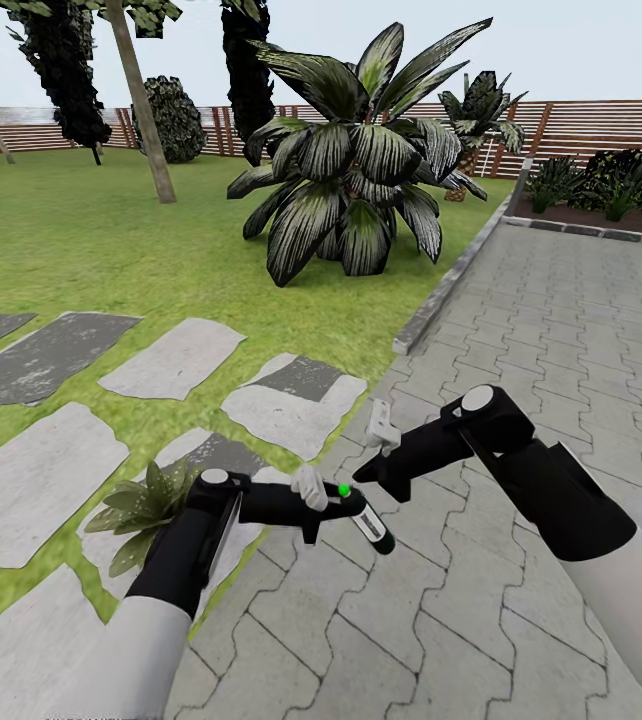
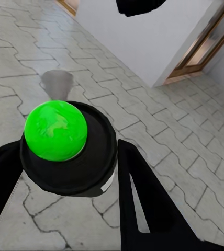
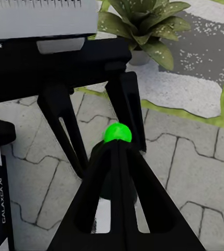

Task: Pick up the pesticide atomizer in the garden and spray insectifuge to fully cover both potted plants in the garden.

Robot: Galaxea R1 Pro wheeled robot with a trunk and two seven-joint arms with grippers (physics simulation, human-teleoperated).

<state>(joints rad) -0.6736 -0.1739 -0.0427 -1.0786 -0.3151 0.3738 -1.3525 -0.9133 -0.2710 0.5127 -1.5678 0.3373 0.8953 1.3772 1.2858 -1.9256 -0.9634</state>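
Two arms, same build. Forearms [image 1: 126,650] off-white, smooth, cylindrical, entering at the lower corners of the head frame. Past them, matte black wrist housings with round pale-grey joint caps [image 1: 477,398]. Left tool [image 1: 339,510]: black body, a whitish bracket at its base. Right tool [image 1: 379,452]: black wedge-shaped body, black angular fingers [image 1: 381,425]. In the right wrist frame, white "GALAXEA" lettering [image 3: 3,201] on a black panel at lower left.
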